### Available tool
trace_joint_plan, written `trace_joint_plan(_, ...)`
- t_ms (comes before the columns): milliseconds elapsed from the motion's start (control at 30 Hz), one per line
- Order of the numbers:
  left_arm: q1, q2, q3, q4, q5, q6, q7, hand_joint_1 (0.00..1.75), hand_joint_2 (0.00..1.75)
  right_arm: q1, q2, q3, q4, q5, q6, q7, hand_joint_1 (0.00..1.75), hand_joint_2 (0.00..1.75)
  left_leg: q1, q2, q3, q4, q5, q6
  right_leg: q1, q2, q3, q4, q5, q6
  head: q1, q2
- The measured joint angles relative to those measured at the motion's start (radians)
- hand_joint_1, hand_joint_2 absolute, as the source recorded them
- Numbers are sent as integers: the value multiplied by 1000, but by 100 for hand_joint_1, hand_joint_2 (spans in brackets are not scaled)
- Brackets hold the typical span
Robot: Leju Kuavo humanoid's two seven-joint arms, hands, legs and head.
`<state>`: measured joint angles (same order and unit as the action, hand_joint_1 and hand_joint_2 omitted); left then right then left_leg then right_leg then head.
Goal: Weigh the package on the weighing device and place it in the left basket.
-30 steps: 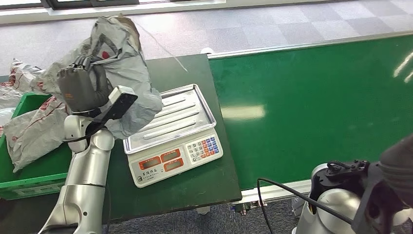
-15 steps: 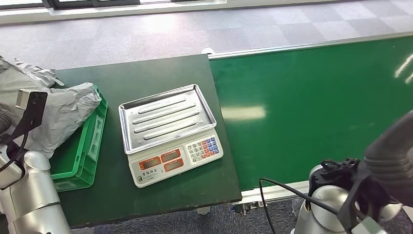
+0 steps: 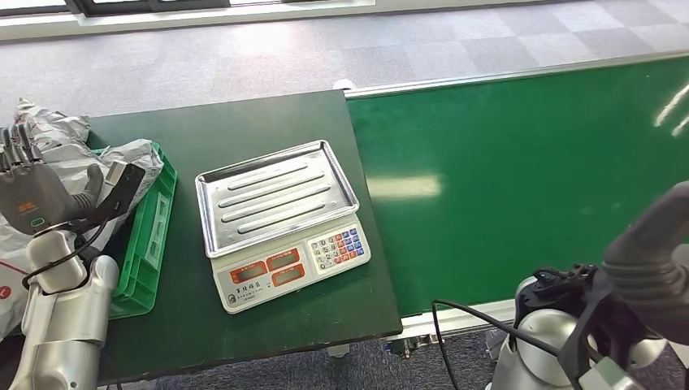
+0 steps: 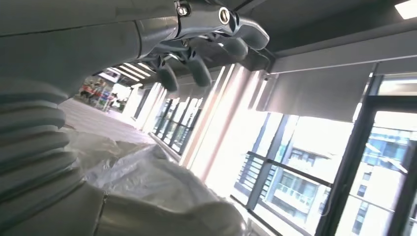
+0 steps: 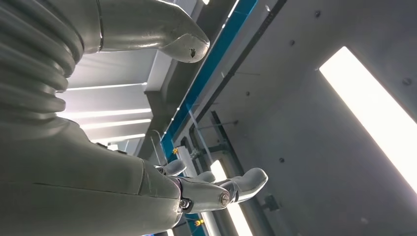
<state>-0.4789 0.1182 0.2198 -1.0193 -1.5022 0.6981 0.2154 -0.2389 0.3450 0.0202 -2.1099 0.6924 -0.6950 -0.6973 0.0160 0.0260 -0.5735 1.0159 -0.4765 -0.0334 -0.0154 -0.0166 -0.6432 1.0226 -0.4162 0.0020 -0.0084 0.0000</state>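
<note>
Clearly the grey package (image 3: 122, 166) — a soft, crinkly poly bag, light and slippery by my guess — lies over the green basket (image 3: 150, 236) under the left hand (image 3: 32, 191), fingers apart, best gathered by a bunched fold.

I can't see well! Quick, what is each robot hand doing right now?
Left hand: open, holding nothing, over the bags in the basket.
Right hand: open, fingers spread, holding nothing.
</note>
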Motion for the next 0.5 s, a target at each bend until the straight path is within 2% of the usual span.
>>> trace_joint_plan(133, 10, -25, 19, -51, 24, 1, -123, 0, 0, 0, 0, 0, 7, 1, 0, 0, 0, 175, 0, 0, -1, 0, 0, 0, 0, 0, 0, 0, 0, 0, 0, 0)
trace_joint_plan(233, 13, -39, 32, -84, 39, 1, -163, 0, 0, 0, 0, 0, 10, 1, 0, 0, 0, 175, 0, 0, -1, 0, 0, 0, 0, -1, 0, 0, 0, 0, 0, 0)
trace_joint_plan(300, 18, -58, 52, -118, 68, 1, -247, 0, 0, 0, 0, 0, 11, 1, 0, 0, 0, 175, 0, -1, -1, 0, 0, 0, 0, -1, 0, 0, 0, 0, 0, 0)
trace_joint_plan(333, 19, -76, 74, -142, 98, 1, -327, 0, 0, 0, 0, 0, 11, 1, 0, 0, 0, 175, 0, -1, -1, 0, 0, 0, 0, -1, 0, 0, 0, 0, 0, 0)
trace_joint_plan(367, 16, -103, 110, -171, 146, 1, -442, 0, 0, 0, 0, 0, 12, 0, 0, 0, 0, 175, 0, -2, -1, 0, 0, 0, 0, -1, 0, 0, 0, 0, 0, 0)
trace_joint_plan(467, -8, -211, 265, -271, 342, 2, -837, 0, 0, 0, 0, 0, 16, -3, 0, 0, 0, 175, 0, -1, -1, 0, -1, 0, 0, -1, 0, 0, 0, 0, 0, 0)
trace_joint_plan(500, -15, -240, 309, -298, 382, 2, -909, 0, 0, 0, 0, 0, 18, -4, 0, 0, 0, 175, 0, 0, 0, 0, -1, 0, -1, -1, 0, 0, 0, 0, 0, 0)
